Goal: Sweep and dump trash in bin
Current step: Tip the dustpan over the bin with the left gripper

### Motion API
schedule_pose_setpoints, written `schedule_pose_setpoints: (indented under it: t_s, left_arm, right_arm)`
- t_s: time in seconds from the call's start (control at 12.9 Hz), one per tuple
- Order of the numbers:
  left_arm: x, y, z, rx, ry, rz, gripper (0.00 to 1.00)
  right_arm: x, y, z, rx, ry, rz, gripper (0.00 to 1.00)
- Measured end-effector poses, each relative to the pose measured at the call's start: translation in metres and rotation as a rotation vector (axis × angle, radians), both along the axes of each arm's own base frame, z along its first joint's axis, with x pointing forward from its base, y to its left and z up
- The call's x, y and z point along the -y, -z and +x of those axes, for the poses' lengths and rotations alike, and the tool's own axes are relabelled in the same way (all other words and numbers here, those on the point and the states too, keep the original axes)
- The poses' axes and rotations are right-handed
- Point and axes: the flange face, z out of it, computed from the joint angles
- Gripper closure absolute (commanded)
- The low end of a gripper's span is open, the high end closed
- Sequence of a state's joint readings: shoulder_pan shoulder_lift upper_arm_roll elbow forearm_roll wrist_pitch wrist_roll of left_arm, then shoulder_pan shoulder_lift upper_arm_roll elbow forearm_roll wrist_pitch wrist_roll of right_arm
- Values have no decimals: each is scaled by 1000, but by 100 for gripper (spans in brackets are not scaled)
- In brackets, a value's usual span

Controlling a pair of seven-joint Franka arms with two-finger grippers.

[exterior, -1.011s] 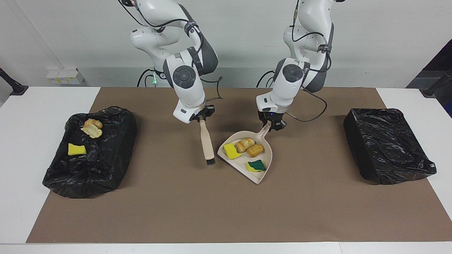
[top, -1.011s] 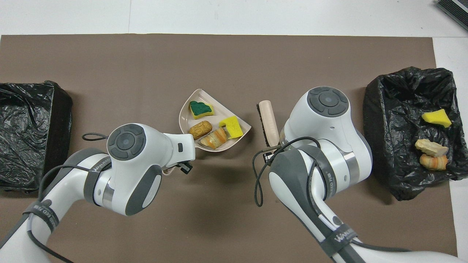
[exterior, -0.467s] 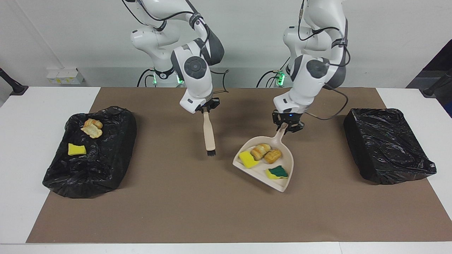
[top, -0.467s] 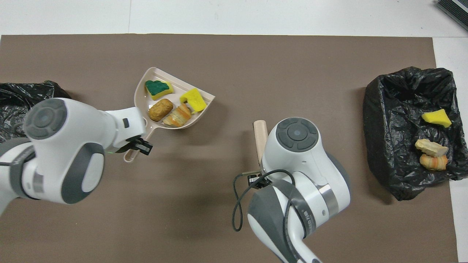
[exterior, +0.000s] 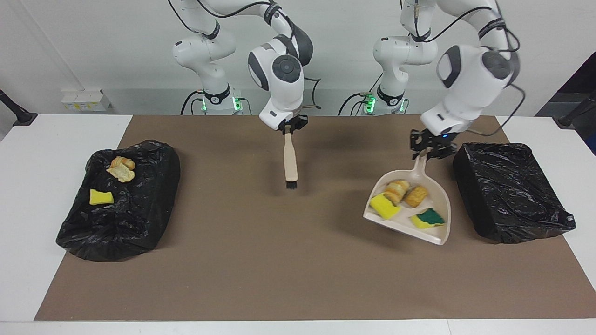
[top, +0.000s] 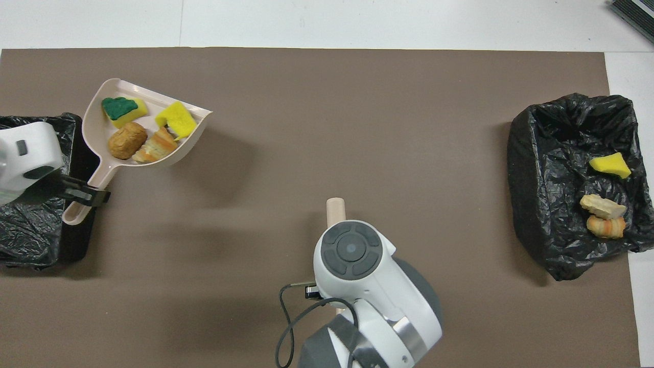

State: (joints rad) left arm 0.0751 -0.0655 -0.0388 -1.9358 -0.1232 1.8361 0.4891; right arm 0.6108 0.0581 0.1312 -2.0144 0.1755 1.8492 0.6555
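Beside the empty black-bagged bin (exterior: 510, 190), the left gripper (exterior: 431, 150) clenches the beige plastic dustpan (exterior: 435, 232) (four scraps (exterior: 404, 190) inside, below it); the right gripper (exterior: 290, 126) grips the wooden-handled brush (exterior: 290, 160).

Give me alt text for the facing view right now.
The left gripper holds a dustpan with four scraps above the mat, beside a black-lined bin. The right gripper holds a brush mid-table; another bin holds three scraps.

Bare mat (exterior: 260, 242) lies under the left tool (exterior: 427, 150); only the black bin (exterior: 510, 190) stands just beside its dustpan (exterior: 414, 216).
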Motion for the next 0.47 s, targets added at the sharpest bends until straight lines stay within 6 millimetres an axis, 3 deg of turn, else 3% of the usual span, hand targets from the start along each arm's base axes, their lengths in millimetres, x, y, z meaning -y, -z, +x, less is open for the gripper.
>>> schedule_pose_setpoints:
  t_s: [0.39, 0.47]
  left_arm:
    - [-145, -2, -23, 29, 139, 6, 100]
    - [-164, -2, -29, 22, 170, 37, 100]
  right_arm:
    - [-42, 49, -51, 18, -26, -16, 100]
    - [-46, 54, -57, 8, -36, -20, 100]
